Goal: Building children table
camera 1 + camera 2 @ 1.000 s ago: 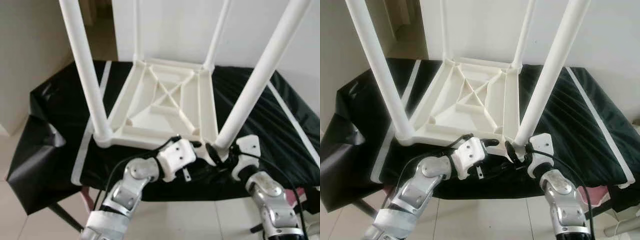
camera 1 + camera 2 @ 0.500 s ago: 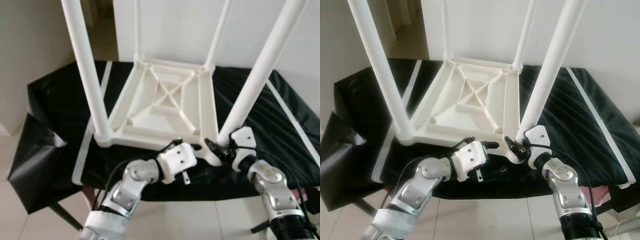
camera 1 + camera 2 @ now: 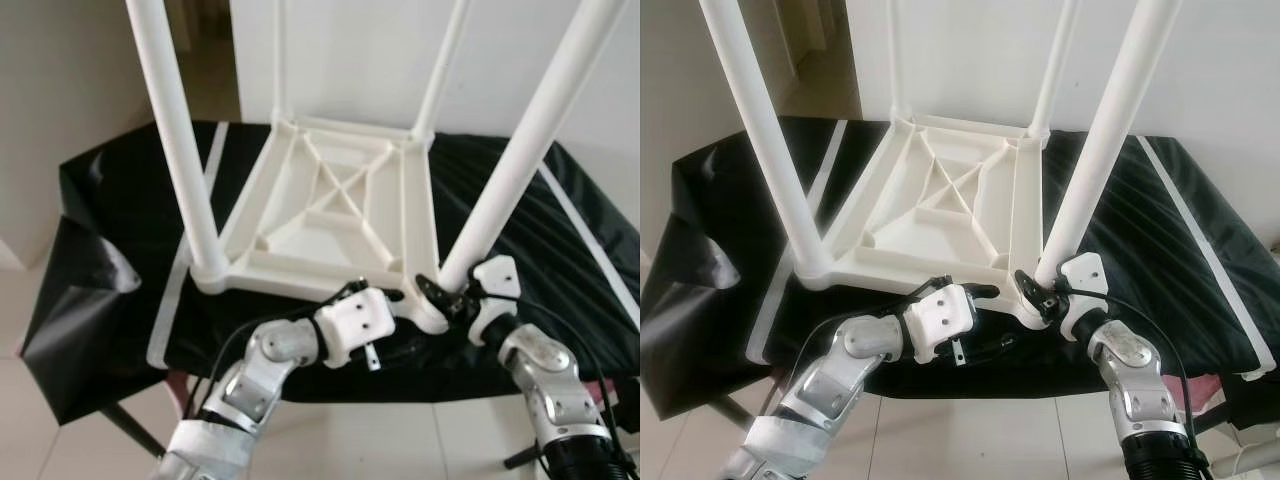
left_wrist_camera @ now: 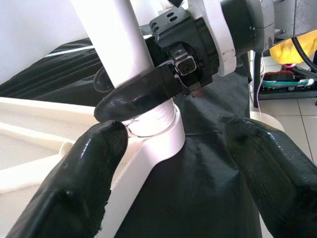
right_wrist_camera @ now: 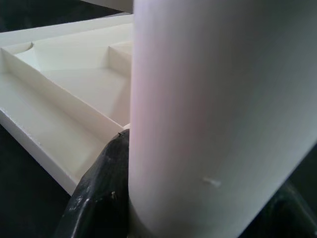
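The white plastic children's table (image 3: pixel 330 215) lies upside down on a black-covered bench (image 3: pixel 110 210), its legs pointing up. My right gripper (image 3: pixel 445 297) is shut on the base of the near right leg (image 3: pixel 520 160), just above its corner socket (image 4: pixel 158 136). In the right wrist view that leg (image 5: pixel 213 99) sits between the black fingers (image 5: pixel 99 198). My left gripper (image 3: pixel 398 296) is open at the same corner. One of its fingers (image 4: pixel 84 168) rests against the frame edge and the other hangs over the black cover.
The near left leg (image 3: pixel 175 140) and two far legs (image 3: pixel 440 70) stand upright in their sockets. The black cover has white stripes (image 3: pixel 185 270) and hangs off the bench edge on the left. A white wall rises behind, and light tiled floor (image 3: pixel 60 440) lies below.
My right wrist has lifted slightly and turned at the base of the near right leg while keeping hold. The left arm has barely moved. The camera shifted a little.
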